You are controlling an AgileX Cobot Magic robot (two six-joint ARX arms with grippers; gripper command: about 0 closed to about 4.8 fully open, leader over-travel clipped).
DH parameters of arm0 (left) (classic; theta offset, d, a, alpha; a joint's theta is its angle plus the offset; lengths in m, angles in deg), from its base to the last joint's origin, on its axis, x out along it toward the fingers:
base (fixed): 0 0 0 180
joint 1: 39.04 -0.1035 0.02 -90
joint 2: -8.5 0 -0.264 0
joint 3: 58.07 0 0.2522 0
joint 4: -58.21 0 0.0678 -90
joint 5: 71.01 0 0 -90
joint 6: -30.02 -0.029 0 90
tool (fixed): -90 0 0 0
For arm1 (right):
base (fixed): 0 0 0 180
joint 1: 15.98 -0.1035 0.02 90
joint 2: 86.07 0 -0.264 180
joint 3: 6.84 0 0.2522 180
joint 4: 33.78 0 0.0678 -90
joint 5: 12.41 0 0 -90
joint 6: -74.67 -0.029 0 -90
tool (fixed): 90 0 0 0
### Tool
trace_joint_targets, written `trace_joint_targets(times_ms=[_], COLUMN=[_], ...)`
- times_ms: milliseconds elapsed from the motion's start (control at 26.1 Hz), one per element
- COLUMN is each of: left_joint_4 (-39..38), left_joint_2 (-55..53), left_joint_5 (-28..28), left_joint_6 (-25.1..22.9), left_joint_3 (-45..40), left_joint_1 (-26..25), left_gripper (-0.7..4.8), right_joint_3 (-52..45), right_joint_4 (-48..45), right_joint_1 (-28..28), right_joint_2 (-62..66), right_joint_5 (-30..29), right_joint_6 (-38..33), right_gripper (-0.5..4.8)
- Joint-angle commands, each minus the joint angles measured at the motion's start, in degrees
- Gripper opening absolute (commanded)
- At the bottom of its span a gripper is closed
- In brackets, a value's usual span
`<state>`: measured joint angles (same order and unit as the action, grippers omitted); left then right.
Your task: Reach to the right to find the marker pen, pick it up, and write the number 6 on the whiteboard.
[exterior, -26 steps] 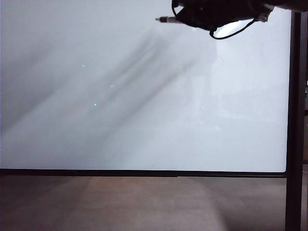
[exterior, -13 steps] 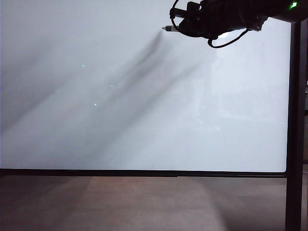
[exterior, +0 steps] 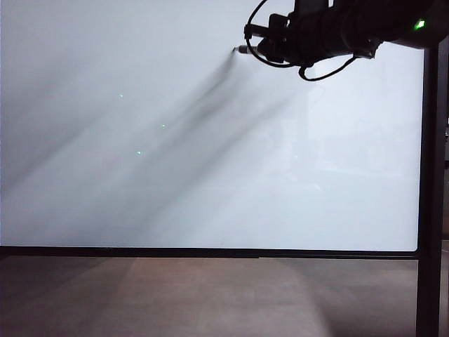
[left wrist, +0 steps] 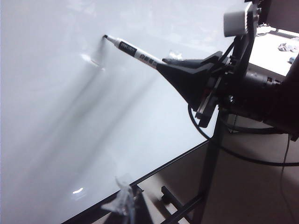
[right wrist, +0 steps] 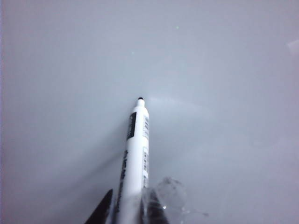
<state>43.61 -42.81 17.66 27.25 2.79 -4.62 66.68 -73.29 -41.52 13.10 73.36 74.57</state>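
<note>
Marker pen (left wrist: 135,50) now tip-first against the whiteboard (exterior: 175,175) near its upper edge, right of centre, clenched in the right gripper (right wrist: 126,205). A second ago held higher, off the surface; lowered and brought in since (contact looks made, no ink visible yet). Likely ready for the first stroke of the 6. Left gripper empty, fingers together.

a: what carries everything here?
b: the whiteboard (exterior: 210,175), upright in a thin black frame, with a dark post (exterior: 428,210) below the right pincer (exterior: 242,49).
a: anything on it?
b: only the marker pen (left wrist: 135,50) tip, touching the board just ahead of that pincer. the left pincer is empty.
</note>
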Motion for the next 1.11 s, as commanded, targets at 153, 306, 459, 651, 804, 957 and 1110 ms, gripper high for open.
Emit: trace_joint_targets(times_ms=[153,306,459,651,804,957,1110], left_joint_4=[0.9,0.9,0.9,0.9,0.9,0.9,0.9], left_joint_2=[0.15,0.15,0.15,0.15,0.15,0.15,0.15], left_joint_5=[-0.24,-0.22,-0.24,-0.24,-0.24,-0.24,-0.22], left_joint_6=[0.17,0.17,0.17,0.17,0.17,0.17,0.17], left_joint_3=[0.2,0.2,0.2,0.2,0.2,0.2,0.2], left_joint_1=[0.09,0.09,0.09,0.09,0.09,0.09,0.09], left_gripper=[-0.06,-0.06,-0.06,-0.06,-0.06,-0.06,-0.06], right_joint_3=[2.12,2.27,2.27,2.23,2.19,2.14,2.14], right_joint_4=[-0.76,-0.48,0.24,0.74,0.79,1.22,1.57], right_joint_1=[-0.04,-0.04,-0.04,-0.04,-0.04,-0.04,-0.04], right_joint_2=[0.57,0.57,0.55,0.48,0.31,-0.2,-0.22], right_joint_5=[0.31,0.33,0.33,1.31,2.49,3.26,4.68], right_joint_6=[0.17,0.15,0.13,0.09,-0.24,-0.31,-0.31], right_gripper=[0.31,0.31,0.31,0.3,0.3,0.3,0.3])
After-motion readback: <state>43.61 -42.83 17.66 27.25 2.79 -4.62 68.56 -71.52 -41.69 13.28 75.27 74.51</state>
